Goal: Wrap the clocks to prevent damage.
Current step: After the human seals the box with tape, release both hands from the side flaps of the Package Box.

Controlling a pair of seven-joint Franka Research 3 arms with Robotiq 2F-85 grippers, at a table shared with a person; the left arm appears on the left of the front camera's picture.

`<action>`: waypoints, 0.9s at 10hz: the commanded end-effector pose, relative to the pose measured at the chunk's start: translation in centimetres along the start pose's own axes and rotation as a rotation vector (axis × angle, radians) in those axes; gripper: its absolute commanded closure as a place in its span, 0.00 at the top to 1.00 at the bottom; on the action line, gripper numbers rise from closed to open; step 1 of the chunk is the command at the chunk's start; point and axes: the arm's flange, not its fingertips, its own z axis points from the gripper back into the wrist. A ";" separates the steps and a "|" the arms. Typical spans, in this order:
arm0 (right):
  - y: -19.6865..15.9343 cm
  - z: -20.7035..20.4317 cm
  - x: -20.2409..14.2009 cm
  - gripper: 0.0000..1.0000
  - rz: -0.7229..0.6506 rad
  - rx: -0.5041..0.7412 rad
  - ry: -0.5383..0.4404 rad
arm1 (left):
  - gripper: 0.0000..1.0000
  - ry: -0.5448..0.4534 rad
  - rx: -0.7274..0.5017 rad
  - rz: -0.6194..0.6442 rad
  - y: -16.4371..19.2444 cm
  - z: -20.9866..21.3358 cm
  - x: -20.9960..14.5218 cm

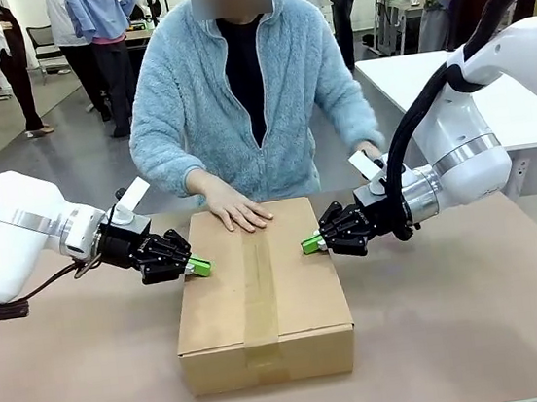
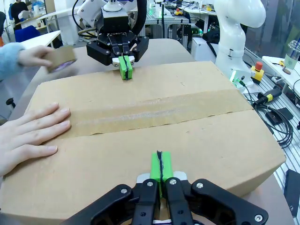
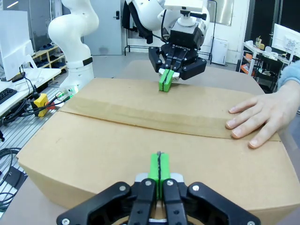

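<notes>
Both grippers pinched tight, empty: left gripper (image 1: 196, 267) at nine o'clock, right gripper (image 1: 312, 245) at three, pressing the taped cardboard box (image 1: 259, 300). Looks like sealing; next, hold steady while the person's hand (image 1: 235, 209) smooths the tape (image 1: 256, 286).

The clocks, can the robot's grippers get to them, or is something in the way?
The closed cardboard box is between the grippers. Brown tape seals its top seam, and a person's hand presses on the lid. The left gripper and right gripper, both shut, rest at opposite box edges. No clocks are visible.
</notes>
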 end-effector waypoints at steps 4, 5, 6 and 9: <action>0.0 -0.2 -0.2 0.01 -0.003 -0.003 0.007 | 0.00 0.010 0.006 -0.013 0.0 -0.2 -0.2; 0.0 -0.2 -0.2 0.01 -0.003 -0.003 0.007 | 0.00 0.010 0.006 -0.013 0.0 -0.2 -0.2; 0.0 -0.2 -0.2 0.01 -0.003 -0.003 0.007 | 0.00 0.010 0.006 -0.013 0.0 -0.2 -0.2; 0.0 -0.2 -0.2 0.01 -0.003 -0.003 0.007 | 0.00 0.010 0.006 -0.013 0.0 -0.2 -0.2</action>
